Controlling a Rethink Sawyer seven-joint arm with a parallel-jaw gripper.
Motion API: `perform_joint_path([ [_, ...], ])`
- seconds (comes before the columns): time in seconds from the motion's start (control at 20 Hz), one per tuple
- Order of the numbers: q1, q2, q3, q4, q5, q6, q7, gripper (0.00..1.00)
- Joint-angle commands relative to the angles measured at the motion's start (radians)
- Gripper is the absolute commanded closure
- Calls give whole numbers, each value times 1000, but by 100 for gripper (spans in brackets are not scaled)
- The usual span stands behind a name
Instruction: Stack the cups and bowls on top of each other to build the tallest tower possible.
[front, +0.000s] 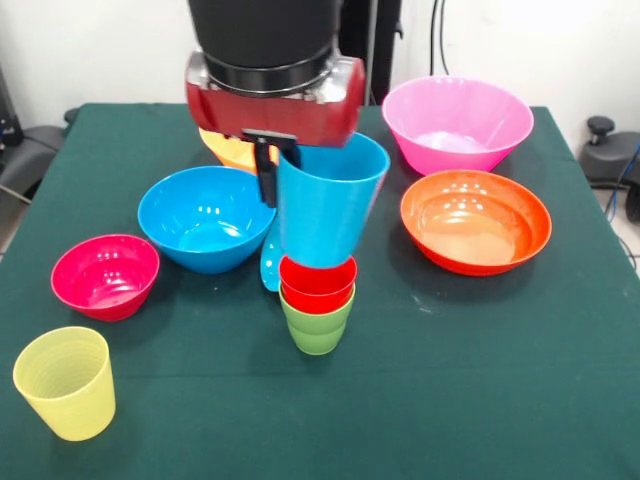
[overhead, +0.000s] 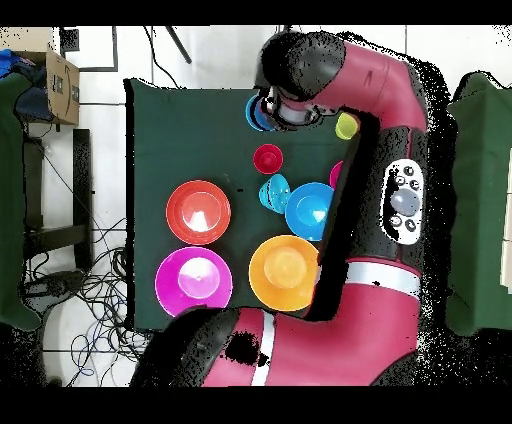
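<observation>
My gripper is shut on the rim of the light blue cup and holds it slightly tilted. The cup's base is well above the table, nearer the front camera than the red cup, which sits nested in the lime green cup at the table's middle. In the overhead view the gripper covers most of the light blue cup, with the red cup beside it. The ribbed yellow cup stands alone at the front left.
The medium blue bowl, small magenta bowl and small light blue bowl lie left of the stack. The red-orange bowl and pink bowl lie right. The yellow-orange bowl is behind the gripper.
</observation>
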Motion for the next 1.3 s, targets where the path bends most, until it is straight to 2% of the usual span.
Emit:
perform_joint_path([
  [0.05,-20,-35,67,223,-118,-124,-243,100],
  [0.55,-54,-45,120,349,-153,-279,-219,100],
  [1.3,-53,-75,142,396,-177,-297,-169,100],
])
